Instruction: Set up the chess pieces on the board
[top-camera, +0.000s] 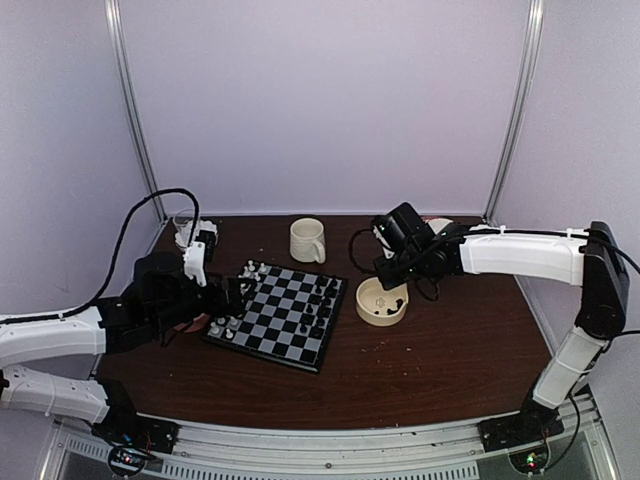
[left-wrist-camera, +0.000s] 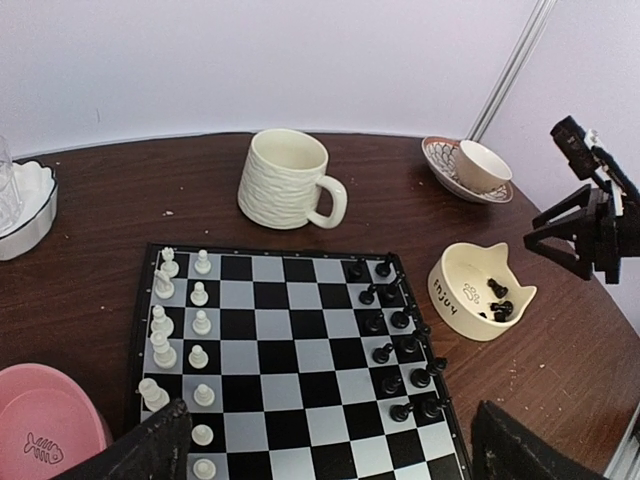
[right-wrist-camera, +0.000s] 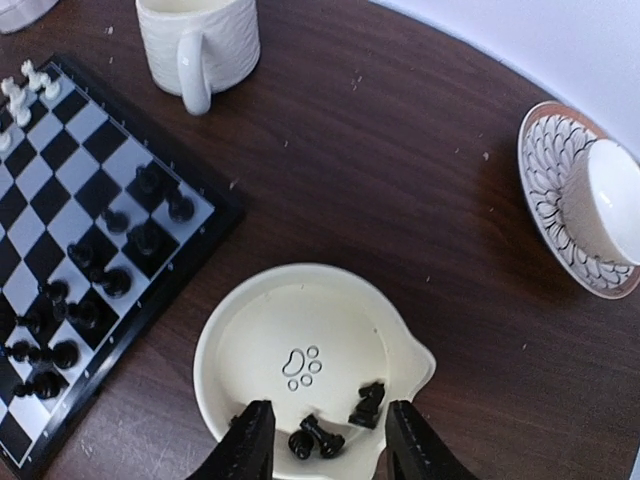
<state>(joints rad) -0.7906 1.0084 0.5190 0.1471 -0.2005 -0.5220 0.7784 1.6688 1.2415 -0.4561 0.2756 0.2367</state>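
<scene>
Right gripper (right-wrist-camera: 328, 422) hangs straight over the cream bowl (right-wrist-camera: 215, 330), jaws part-way apart and gripping nothing. The last loose black pieces (right-wrist-camera: 318, 438) lie toppled on the bowl's floor, directly below the gap, on the side away from the board (right-wrist-camera: 60, 200). Left gripper (left-wrist-camera: 330, 450) is spread wide and empty, beyond the board from the bowl, so the right arm is far nearer.

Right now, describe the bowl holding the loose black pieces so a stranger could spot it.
Find the chessboard mid-table. Off its black-piece side sits a cream bowl. Unlike the mug and the patterned saucer nearby, it has cat-ear points on its rim and a paw print inside.
</scene>
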